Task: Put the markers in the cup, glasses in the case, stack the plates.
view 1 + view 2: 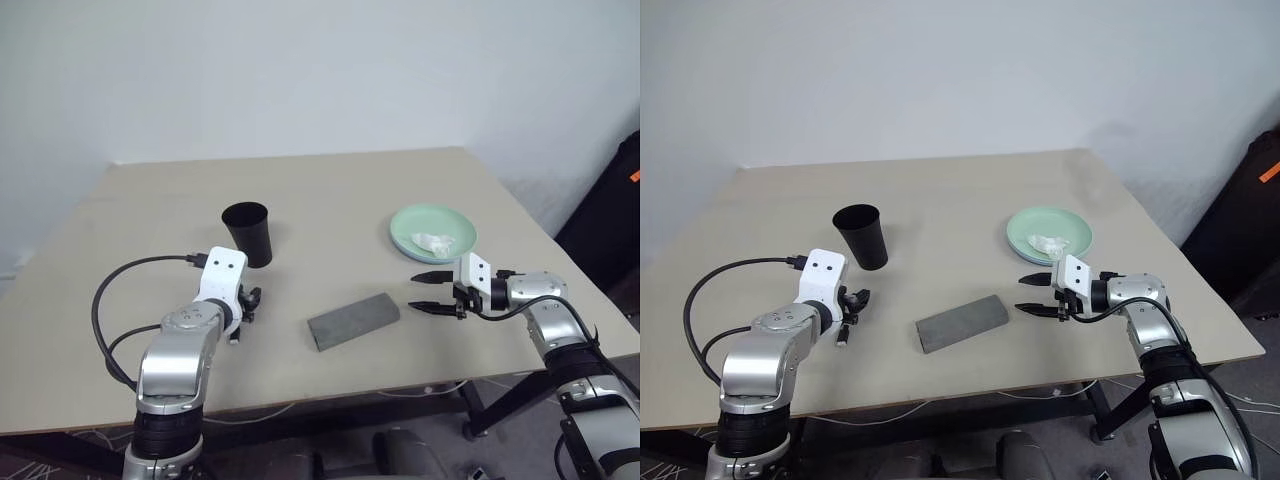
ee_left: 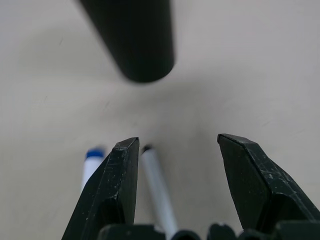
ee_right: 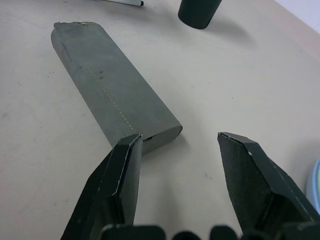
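The black cup [image 1: 247, 232] stands upright on the table's left half. Just in front of it my left gripper [image 2: 177, 145] is open and angled down over two markers lying on the table. A white one with a dark tip [image 2: 157, 187] lies between the fingers. One with a blue end [image 2: 92, 161] lies just outside them. The grey case [image 1: 353, 320] lies shut at the middle front. My right gripper [image 1: 430, 292] is open, level with the case's right end and pointing at it. The mint green plate [image 1: 405, 225] sits behind it. The glasses are out of view.
A crumpled white paper [image 1: 433, 241] lies in the green plate. The table's front edge [image 1: 330, 395] runs close below both grippers. A black cable [image 1: 100, 300] loops from the left wrist. A dark object [image 1: 615, 220] stands past the table's right edge.
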Tool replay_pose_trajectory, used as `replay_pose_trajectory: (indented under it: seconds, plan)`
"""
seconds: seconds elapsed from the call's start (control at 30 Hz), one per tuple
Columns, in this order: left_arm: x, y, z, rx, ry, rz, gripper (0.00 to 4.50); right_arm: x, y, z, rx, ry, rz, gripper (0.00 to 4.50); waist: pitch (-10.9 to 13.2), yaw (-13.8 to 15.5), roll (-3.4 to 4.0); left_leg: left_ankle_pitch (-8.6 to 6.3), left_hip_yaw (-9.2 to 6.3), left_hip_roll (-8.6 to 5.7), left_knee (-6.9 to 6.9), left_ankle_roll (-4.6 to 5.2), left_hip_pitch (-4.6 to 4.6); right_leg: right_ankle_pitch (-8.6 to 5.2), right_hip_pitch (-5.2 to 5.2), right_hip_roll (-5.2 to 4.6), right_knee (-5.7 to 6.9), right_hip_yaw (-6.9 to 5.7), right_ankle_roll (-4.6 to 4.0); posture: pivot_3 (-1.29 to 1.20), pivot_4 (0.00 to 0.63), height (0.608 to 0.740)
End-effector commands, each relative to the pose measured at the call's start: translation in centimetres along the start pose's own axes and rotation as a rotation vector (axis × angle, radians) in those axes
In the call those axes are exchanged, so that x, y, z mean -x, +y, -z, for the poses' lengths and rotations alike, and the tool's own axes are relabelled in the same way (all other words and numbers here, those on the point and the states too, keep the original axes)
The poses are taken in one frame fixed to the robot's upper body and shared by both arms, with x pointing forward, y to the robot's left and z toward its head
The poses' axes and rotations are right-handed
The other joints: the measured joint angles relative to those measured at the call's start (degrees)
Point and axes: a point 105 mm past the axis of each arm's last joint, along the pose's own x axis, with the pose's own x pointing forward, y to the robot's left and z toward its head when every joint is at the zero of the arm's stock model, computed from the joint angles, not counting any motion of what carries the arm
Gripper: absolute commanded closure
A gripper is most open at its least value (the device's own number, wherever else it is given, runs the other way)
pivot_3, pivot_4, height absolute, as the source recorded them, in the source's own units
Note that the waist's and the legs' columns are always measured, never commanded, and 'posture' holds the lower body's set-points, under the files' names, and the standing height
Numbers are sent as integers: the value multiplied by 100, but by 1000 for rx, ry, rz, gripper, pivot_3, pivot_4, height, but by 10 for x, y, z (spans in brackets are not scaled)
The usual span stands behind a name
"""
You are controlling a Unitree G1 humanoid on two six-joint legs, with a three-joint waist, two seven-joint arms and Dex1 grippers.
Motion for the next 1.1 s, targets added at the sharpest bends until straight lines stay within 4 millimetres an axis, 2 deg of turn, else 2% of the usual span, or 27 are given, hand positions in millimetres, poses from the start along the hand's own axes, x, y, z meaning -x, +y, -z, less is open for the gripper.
replay_pose_trajectory:
  seconds: [0.03, 0.4, 0.5, 0.7, 0.93, 1.03, 1.1]
  plan:
    - [0, 8, -2, 9, 15, -36, 1895, 1, -7, -11, 52, -25, 23, 1891, 0, 2, 0, 0, -1, -1, -1, 0, 0, 0, 0, 0, 0, -1, 0, 0, 0, 740]
    - [-21, 8, 16, 62, 124, -11, 1895, 4, -5, -8, 48, -20, 54, 1891, -1, 4, -1, -3, 1, 0, -4, -5, 8, 0, 4, 0, 1, -3, 0, 0, 0, 740]
    - [-24, 6, 17, 63, 130, 8, 2425, 5, -5, -8, 50, -19, 59, 1891, -2, 4, 1, -3, 2, 0, -4, -7, 11, 0, 6, -1, 2, -3, -1, 0, 0, 740]
    - [-25, 6, 17, 77, 133, 26, 4456, 7, -6, -8, 52, -16, 71, 1891, -2, 1, 1, -2, 2, 2, -4, -8, 18, 0, 8, -1, 3, -3, -1, 0, 0, 740]
    - [-28, 0, 12, 63, 121, 63, 4456, 10, -6, -7, 53, -7, 78, 1891, -2, 0, 1, -3, 3, 2, -9, -9, 23, 0, 8, -1, 4, -5, -1, 0, 0, 740]
    - [-27, -11, -3, 77, 58, 130, 4456, 10, -7, -7, 55, -3, 80, 1891, -2, 7, 0, -3, 1, 2, -10, -9, 21, 0, 8, -1, 3, -7, -1, 0, 0, 740]
    - [-23, -28, -27, 24, -35, 238, 4456, 9, -8, -7, 57, -2, 78, 1891, 0, 8, -2, -2, -1, 2, -10, -9, 14, 0, 6, -1, 2, -8, -1, 0, 0, 740]
